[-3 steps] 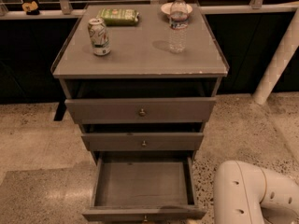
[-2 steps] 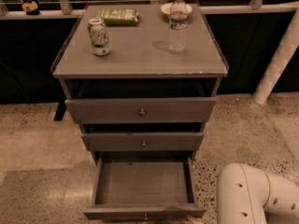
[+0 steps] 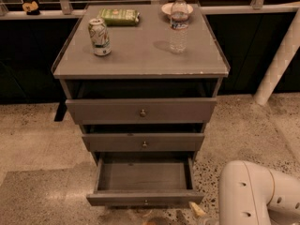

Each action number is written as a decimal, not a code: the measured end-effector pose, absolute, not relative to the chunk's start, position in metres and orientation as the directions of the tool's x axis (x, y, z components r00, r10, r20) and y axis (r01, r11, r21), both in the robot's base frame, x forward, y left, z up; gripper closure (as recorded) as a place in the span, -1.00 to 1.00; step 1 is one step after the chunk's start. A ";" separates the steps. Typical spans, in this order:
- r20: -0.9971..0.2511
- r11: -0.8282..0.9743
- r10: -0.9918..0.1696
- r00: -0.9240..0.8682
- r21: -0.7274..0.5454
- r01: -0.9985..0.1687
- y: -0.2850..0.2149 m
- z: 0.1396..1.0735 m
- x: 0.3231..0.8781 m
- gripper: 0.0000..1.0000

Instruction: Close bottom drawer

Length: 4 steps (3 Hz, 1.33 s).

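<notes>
The bottom drawer (image 3: 143,176) of the grey cabinet (image 3: 140,64) is pulled well out, and its plain grey box is empty. Its thin front panel (image 3: 117,199) with a small round knob (image 3: 146,202) faces me near the lower edge of the view. My white arm (image 3: 253,193) comes in at the bottom right. Only a pale tip of my gripper (image 3: 197,210) shows, just below the drawer's right front corner, close to the front panel.
The top drawer (image 3: 140,110) and middle drawer (image 3: 143,142) stand slightly out. On the cabinet top are a can (image 3: 100,36), a water bottle (image 3: 178,25), a green packet (image 3: 119,16) and a small bowl (image 3: 166,8). A white post (image 3: 279,64) stands at the right on the speckled floor.
The bottom drawer's front panel has slid a little way in towards the cabinet. My arm has shifted slightly to the right.
</notes>
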<state>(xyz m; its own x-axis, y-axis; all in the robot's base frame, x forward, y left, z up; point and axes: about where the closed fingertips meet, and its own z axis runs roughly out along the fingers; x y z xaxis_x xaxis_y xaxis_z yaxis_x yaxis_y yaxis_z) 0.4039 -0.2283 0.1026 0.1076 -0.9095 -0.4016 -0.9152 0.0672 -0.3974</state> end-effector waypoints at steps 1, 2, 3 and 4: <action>-0.401 0.068 -0.910 0.107 -0.397 -0.915 -0.228 0.102 0.404 -1.00; -0.368 0.084 -0.926 0.082 -0.415 -0.906 -0.235 0.096 0.425 -1.00; -0.354 0.093 -0.932 0.077 -0.439 -0.893 -0.236 0.099 0.441 -1.00; -0.343 0.109 -0.937 0.075 -0.487 -0.866 -0.236 0.115 0.475 -1.00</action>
